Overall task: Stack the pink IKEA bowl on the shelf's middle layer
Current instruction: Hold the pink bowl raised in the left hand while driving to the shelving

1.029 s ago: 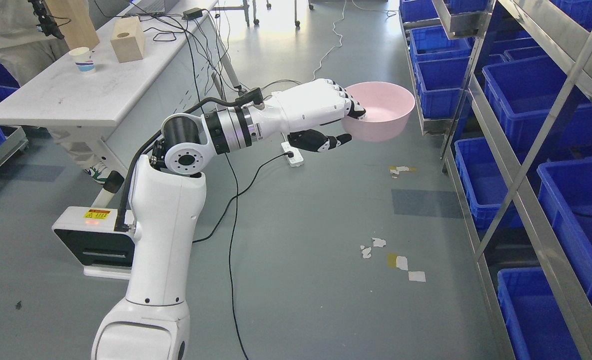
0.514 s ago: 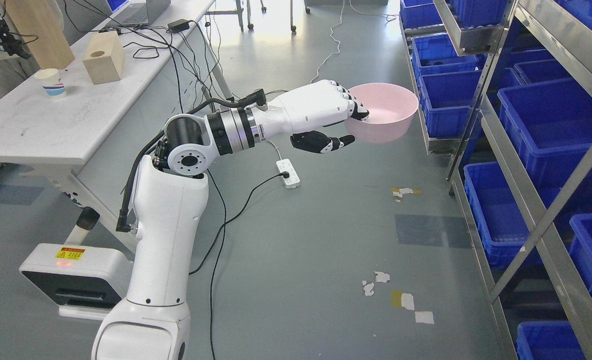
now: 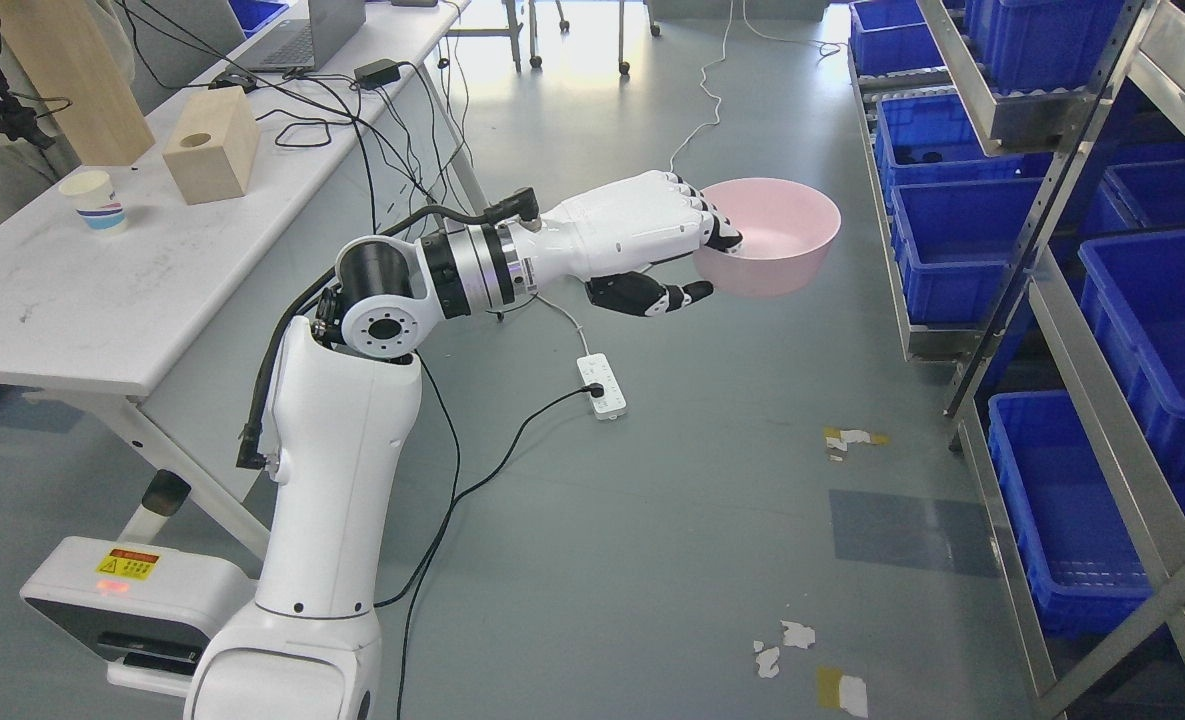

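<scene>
**Pink bowl held in the air beside the shelving**

The left hand (image 3: 652,235) reaches out from the lower left, its arm bent at the elbow, and grips the pink bowl (image 3: 774,250) by the near rim: the fingers (image 3: 717,228) hook over the edge into the bowl while the thumb (image 3: 652,295) lies below, under the wall. The bowl stays upright, mouth up, and hangs in the air above the grey floor (image 3: 652,500), touching nothing but the hand.

Beyond the bowl and to the hand's right stands a metal shelf rack (image 3: 1042,200) filled with blue bins (image 3: 952,240) on several levels; the bowl is near the rack's front edge but apart from it. Which level lines up with the bowl is hard to judge from this angle.

Below the hand, on the floor, lies a white power strip (image 3: 602,385) with a black cable running from it toward the arm's base. Scraps of tape (image 3: 852,438) dot the floor further to the right of it and nearer the camera.

To the hand's left runs a long white table (image 3: 72,310). On it sit a paper cup (image 3: 90,200), a wooden block (image 3: 212,155) with a hole in its top, a taller wooden board (image 3: 77,80), a laptop (image 3: 307,40) and a tangle of black cables. A white base unit (image 3: 122,600) with a yellow warning label stands on the floor under the table's near end.
</scene>
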Robot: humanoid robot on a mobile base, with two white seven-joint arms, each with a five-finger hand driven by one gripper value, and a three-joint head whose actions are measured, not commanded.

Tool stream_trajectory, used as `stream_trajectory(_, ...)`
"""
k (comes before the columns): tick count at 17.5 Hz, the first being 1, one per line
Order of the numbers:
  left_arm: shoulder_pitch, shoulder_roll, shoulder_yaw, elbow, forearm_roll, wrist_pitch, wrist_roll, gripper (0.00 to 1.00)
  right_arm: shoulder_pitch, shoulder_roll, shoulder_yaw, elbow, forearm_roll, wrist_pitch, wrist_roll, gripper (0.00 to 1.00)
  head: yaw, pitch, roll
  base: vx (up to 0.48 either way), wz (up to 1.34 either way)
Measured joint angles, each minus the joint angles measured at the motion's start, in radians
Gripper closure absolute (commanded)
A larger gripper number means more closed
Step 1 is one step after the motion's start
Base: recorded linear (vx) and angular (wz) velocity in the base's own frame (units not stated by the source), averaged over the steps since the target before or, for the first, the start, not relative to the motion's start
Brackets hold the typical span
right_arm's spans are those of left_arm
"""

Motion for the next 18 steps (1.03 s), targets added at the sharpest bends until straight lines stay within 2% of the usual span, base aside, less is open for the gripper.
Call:
stream_trajectory(9,0.008,0.000,-0.007,0.000,0.000,0.003,0.000,0.96,0.000,0.000,0.000,0.000,0.000,0.000,0.000,0.00,0.0000,0.000,0.000,0.205,0.01)
stream_trajectory(18,0.007,0.000,-0.026,-0.002,0.015,-0.010,0.046,0.95,0.000,0.000,0.000,0.000,0.000,0.000,0.000,0.00,0.0000,0.000,0.000,0.072,-0.57)
